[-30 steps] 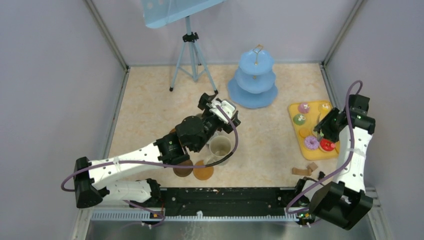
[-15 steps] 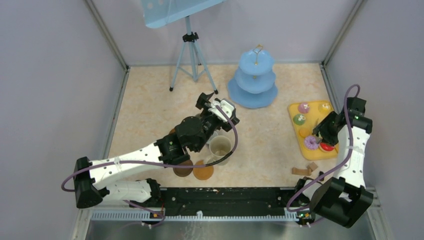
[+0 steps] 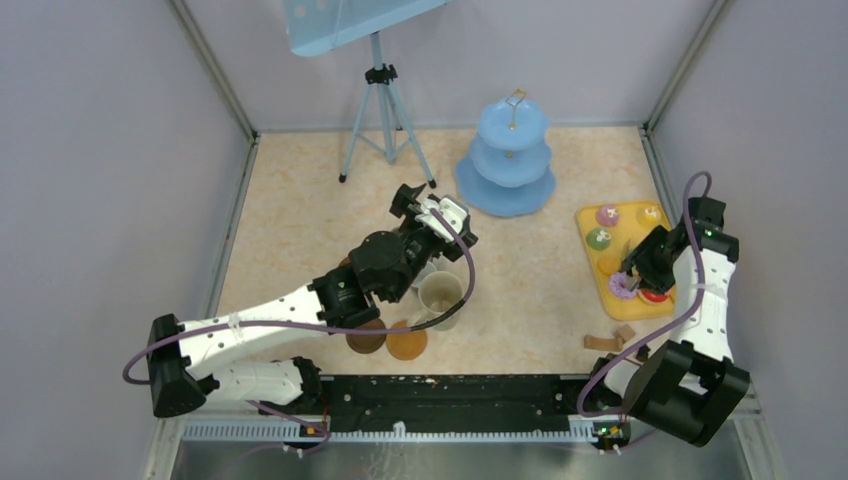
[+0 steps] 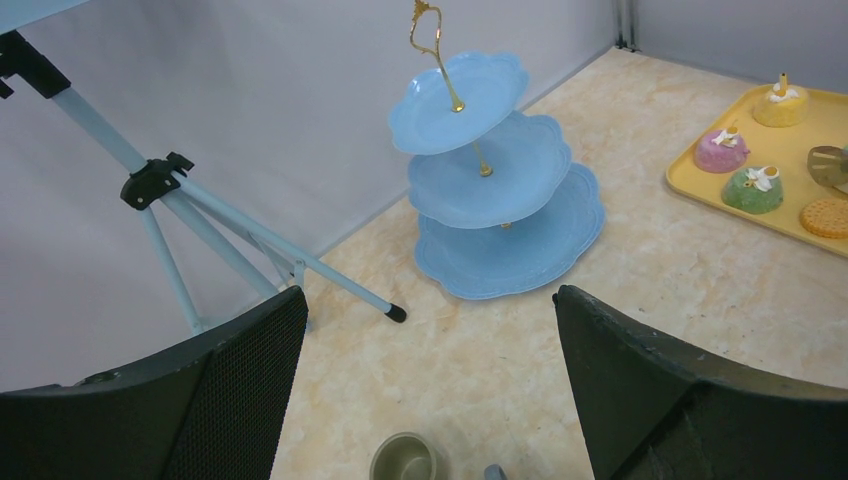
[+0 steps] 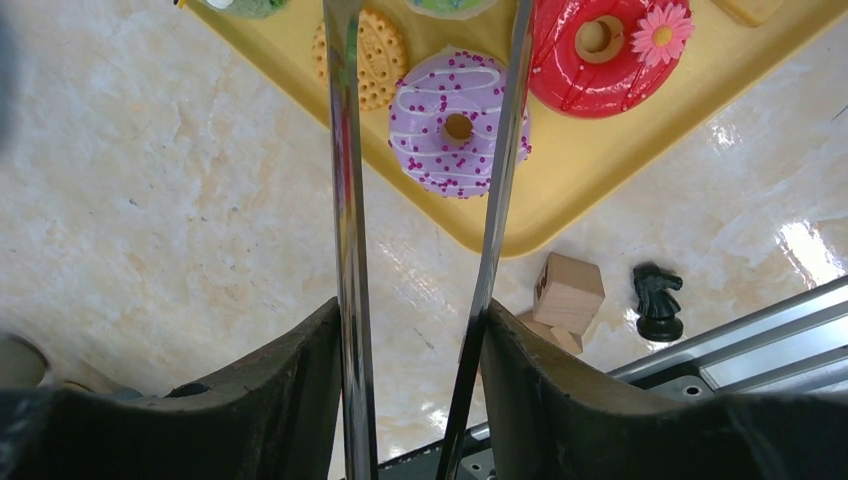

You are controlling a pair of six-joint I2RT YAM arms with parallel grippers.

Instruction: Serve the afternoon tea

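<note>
Fingers point(image 5: 280, 390) of the right gripper point(image 5: 410, 325) pinch the metal tongs point(image 5: 345, 200) half shut, and the two blades run straight ahead to straddle the purple doughnut point(image 5: 430, 110) on the yellow tray point(image 5: 570, 190). The cake stand point(image 3: 510, 160) lies well off to the left, nearer the left gripper point(image 4: 425, 300), which gapes wide and holds nothing.

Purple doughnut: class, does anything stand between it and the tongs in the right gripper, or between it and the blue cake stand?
Only the orange biscuit does, on the side toward the cake stand. The tongs flank the purple doughnut, and bare tabletop lies between the yellow tray and the cake stand.
</note>
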